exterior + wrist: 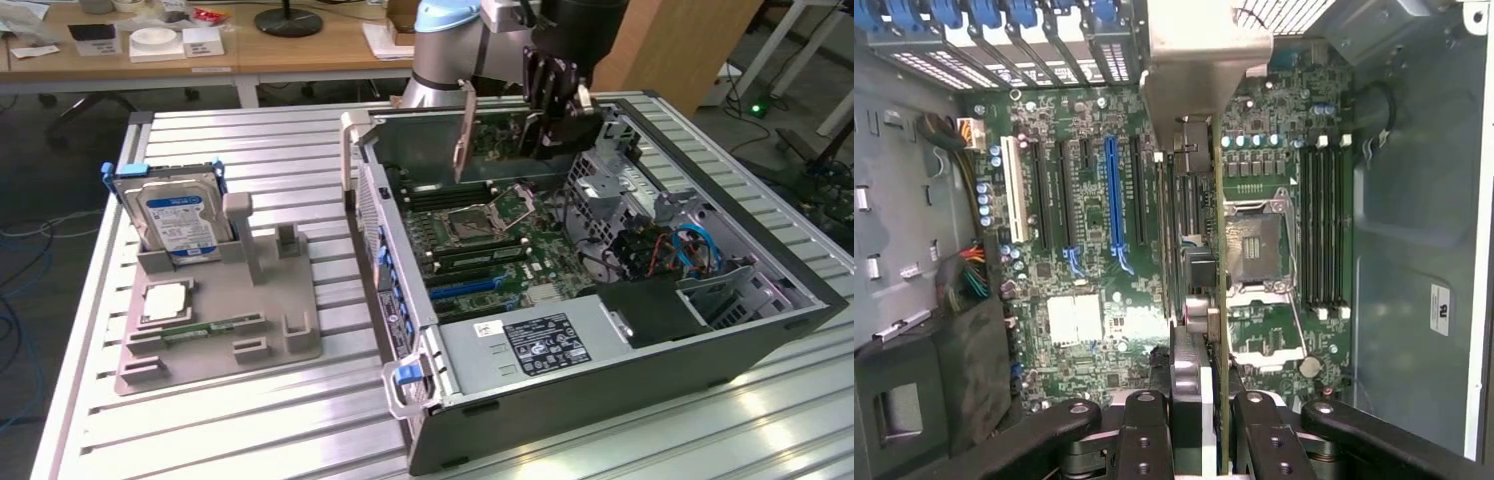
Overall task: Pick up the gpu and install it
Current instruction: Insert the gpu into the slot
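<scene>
One gpu point(466, 130) hangs on edge above the open computer case point(747, 330), at the case's twelve o'clock in the exterior view. It is clenched between the two fingers of the end effector point(1210, 390) and stands clear of the board below.

The wrist view meets the card edge-on, so its faces cannot be made out. It reads as a thin line running out to the silver end bracket. The card hides a strip of the motherboard point(1084, 250) beneath it, and whether it stands exactly over a slot cannot be told. The arm's upper part is cut off by the exterior view's frame. A row of blue latches point(989, 12) is clipped by the wrist picture's edge, so they cannot be counted.

The board shows one open processor socket point(1259, 240), one long blue slot point(1116, 200), one white slot point(1014, 190) and four dark memory slots point(1322, 230). One power supply point(534, 345) lies at the case's six o'clock, and its label is too small to read.

At the case's nine o'clock, one grey fixture point(254, 300) rests on the slatted counter point(240, 430). It carries one upright hard drive point(174, 215), one square processor chip point(163, 300) and one memory stick point(214, 326).
</scene>
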{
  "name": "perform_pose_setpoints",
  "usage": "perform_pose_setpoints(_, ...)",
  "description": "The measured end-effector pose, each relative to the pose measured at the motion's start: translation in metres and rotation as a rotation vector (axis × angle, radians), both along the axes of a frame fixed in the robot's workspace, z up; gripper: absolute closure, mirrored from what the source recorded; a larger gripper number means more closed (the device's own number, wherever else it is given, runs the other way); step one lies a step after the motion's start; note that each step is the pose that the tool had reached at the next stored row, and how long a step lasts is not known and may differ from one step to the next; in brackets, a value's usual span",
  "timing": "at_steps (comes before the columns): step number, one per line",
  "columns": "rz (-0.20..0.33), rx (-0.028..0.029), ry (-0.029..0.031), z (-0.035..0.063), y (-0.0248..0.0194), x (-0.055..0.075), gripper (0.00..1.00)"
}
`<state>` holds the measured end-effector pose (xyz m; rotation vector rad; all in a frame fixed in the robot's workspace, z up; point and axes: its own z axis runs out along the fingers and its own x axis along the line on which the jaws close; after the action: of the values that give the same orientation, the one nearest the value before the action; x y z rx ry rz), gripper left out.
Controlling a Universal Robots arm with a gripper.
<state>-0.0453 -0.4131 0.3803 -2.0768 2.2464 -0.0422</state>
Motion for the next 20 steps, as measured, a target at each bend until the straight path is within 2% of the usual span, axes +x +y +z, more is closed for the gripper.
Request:
perform_pose_setpoints(6,0.001,0.0002,-0.0207,-0.0017,-0.0005,-0.002,0.71)
perform_pose_setpoints(9,0.001,0.0000,-0.0225,-0.0026,-0.0021,-0.002,0.71)
perform_pose_setpoints(11,0.001,-0.0025,-0.0220,-0.0036,-0.0024,-0.002,0.71)
perform_pose_setpoints(12,0.001,-0.0026,-0.0203,-0.0046,-0.0026,-0.002,0.71)
perform_pose_setpoints(13,0.000,-0.0025,-0.0162,-0.0054,-0.0031,-0.002,0.71)
perform_pose_setpoints(16,0.000,-0.0025,0.0000,-0.0069,-0.0063,-0.002,0.71)
perform_pose_setpoints(20,0.000,-0.0025,0.0120,-0.0087,-0.0121,-0.002,0.71)
